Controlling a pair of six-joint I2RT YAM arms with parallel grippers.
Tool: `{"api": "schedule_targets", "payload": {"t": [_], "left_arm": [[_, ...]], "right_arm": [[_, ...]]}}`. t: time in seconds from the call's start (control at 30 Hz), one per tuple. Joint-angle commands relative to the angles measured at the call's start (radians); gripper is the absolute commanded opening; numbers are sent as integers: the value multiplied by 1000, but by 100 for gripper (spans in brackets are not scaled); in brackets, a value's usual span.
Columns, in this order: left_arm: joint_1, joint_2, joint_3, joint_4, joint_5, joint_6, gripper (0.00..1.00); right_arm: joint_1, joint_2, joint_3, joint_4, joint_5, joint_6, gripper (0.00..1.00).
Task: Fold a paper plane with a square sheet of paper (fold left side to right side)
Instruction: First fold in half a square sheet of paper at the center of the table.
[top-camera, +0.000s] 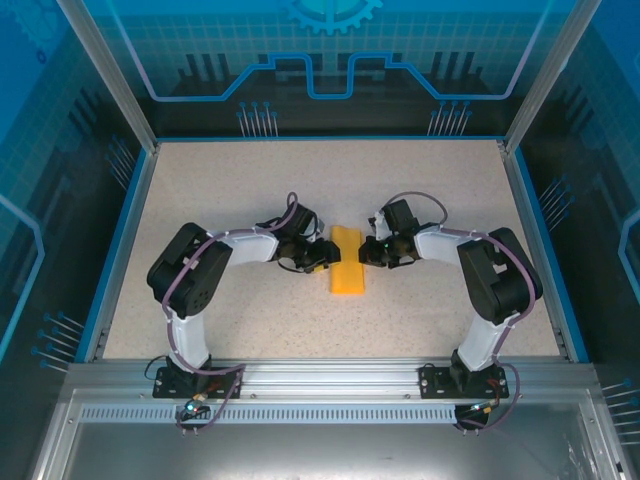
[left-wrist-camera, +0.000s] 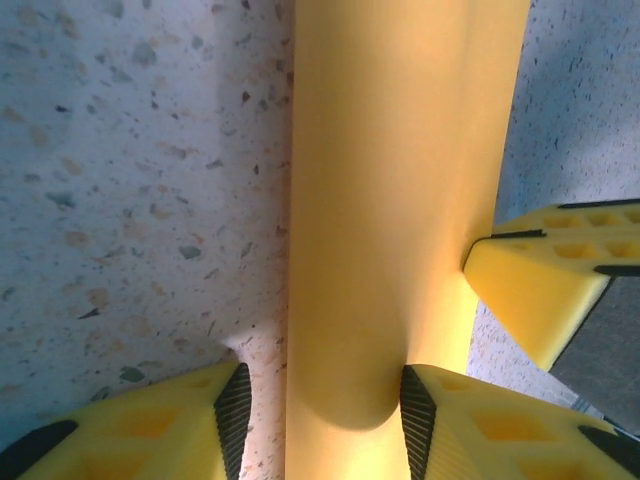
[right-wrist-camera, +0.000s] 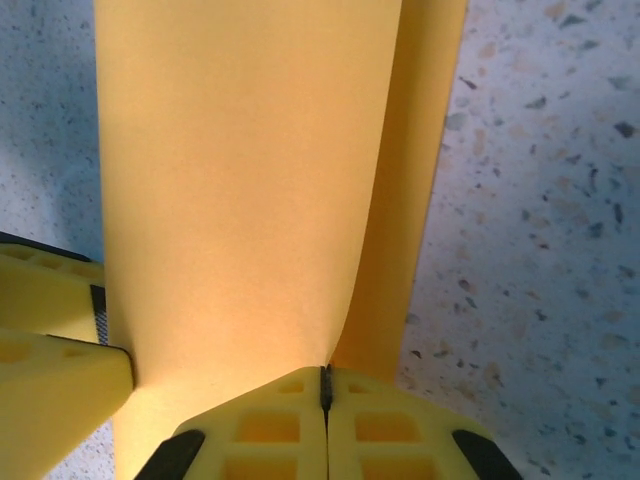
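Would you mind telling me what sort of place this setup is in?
Probably a purpose-built robot cell in a lab or demo space: a speckled table walled by blue-printed panels on an aluminium frame, with the left arm and right arm bolted at its near edge.

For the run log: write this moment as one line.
stage: left-to-right fold | paper: doubled over | left jaws: open astride fold | right jaws: shut on paper edge
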Motion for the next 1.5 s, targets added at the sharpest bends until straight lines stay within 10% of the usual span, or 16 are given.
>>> {"api": "schedule_targets", "payload": {"t": [0.0,0.57,1.47], "left_arm": [[-16,29,30,-50,-23,3,45],[-49,74,72,-136,-88,43,44],[-69,151,148,-232,-98,53,49]], "right_arm": [[4,-33,-11,-28,11,-4,7],[-10,-268,-97,-62,203,-29,51],[-25,-313,-114,-82,188,-38,58]]}}
